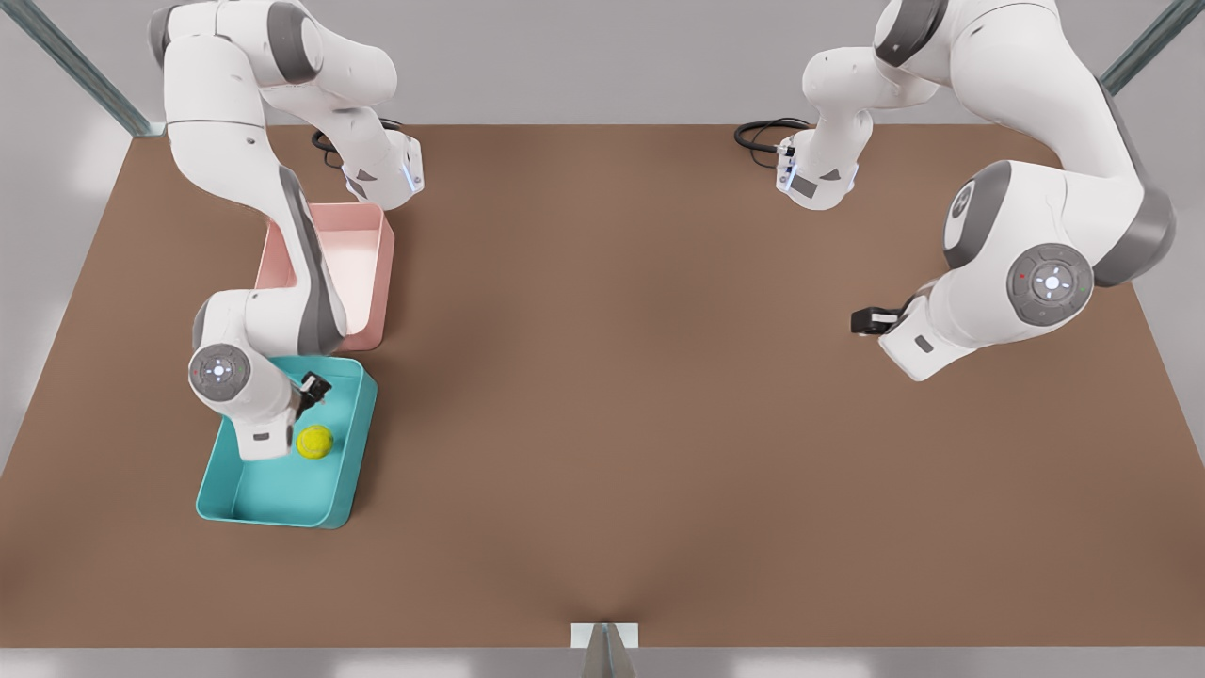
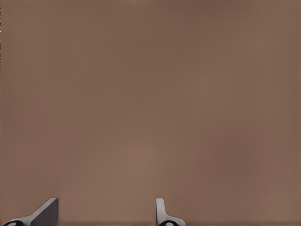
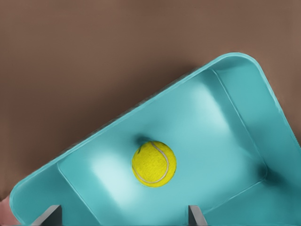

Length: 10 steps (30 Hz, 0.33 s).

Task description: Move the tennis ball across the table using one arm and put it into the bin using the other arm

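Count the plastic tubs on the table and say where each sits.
2. The teal bin lies near the front view's left edge with the tennis ball inside, under the open right gripper. The pink tub sits just behind it, partly hidden by that arm.

Front view overhead; wrist views look down, perhaps close.

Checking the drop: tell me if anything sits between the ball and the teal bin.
Nothing does. The tennis ball already lies on the floor of the bin, with the open right hand above it and apart from it.
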{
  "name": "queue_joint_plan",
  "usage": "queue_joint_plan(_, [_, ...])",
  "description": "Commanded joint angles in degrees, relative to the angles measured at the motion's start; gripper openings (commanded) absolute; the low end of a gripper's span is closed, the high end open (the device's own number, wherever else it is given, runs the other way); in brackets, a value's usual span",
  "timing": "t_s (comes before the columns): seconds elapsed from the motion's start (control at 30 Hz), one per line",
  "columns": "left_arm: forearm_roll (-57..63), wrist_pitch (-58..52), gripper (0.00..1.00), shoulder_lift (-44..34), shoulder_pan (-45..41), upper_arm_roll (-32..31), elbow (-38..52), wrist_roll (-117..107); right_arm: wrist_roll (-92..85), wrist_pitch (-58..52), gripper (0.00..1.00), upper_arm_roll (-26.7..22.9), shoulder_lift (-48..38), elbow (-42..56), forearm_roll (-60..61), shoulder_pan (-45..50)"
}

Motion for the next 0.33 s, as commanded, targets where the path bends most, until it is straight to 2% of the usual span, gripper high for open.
queue_joint_plan(0.0, [-0.1, -0.11, 1.0, -0.11, 0.05, -0.01, 0.01, -0.16, 41.54, -15.64, 1.0, 3.95, -4.09, 3.14, 3.62, 0.26])
queue_joint_plan(0.03, [-0.02, -0.29, 1.0, -0.11, 0.05, -0.09, 0.01, -0.16, 52.29, -19.51, 1.0, 4.05, -7.61, 3.05, 3.88, 0.0])
queue_joint_plan(0.13, [-0.19, -0.47, 1.0, -0.2, -0.13, -0.09, 0.01, -0.16, 52.83, -24.35, 1.0, 3.96, -21.32, 1.21, 1.69, -1.85])
queue_joint_plan(0.3, [-0.28, -0.47, 1.0, -0.28, -0.3, -0.09, 0.01, -0.08, 52.74, -26.72, 1.0, 3.96, -24.58, 1.91, 1.77, -3.7])
